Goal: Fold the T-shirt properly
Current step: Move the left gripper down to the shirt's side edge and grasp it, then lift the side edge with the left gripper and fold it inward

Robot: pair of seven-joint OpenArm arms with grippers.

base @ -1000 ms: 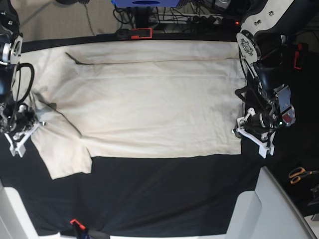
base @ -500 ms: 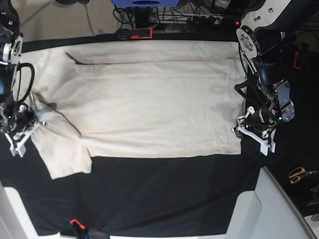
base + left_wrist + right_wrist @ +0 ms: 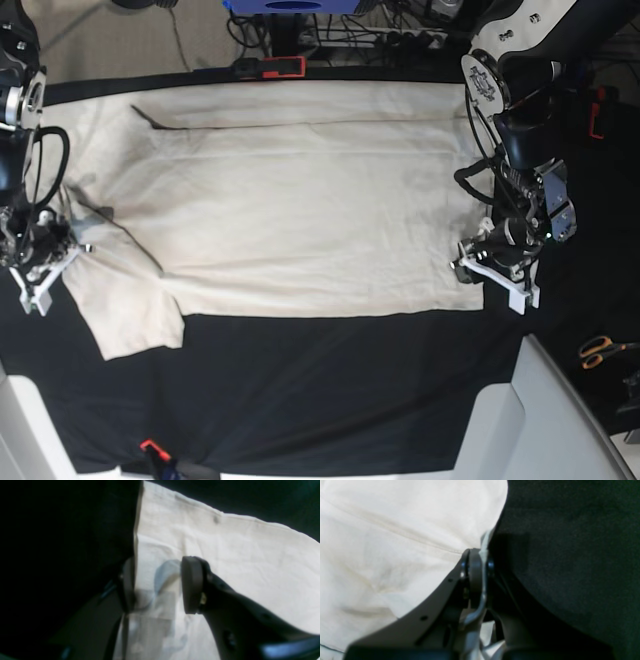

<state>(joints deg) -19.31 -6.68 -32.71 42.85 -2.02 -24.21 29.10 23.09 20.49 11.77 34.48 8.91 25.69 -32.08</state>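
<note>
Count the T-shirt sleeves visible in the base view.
1. A sleeve of the T-shirt sticks out at the lower left; the other may be folded under or hidden.

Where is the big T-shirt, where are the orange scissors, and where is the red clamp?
T-shirt [image 3: 300,210], base view, middle of the spread cloth.
Scissors [image 3: 600,350], base view, on the orange handles.
Red clamp [image 3: 282,67], base view, on its red body at the table's far edge.
</note>
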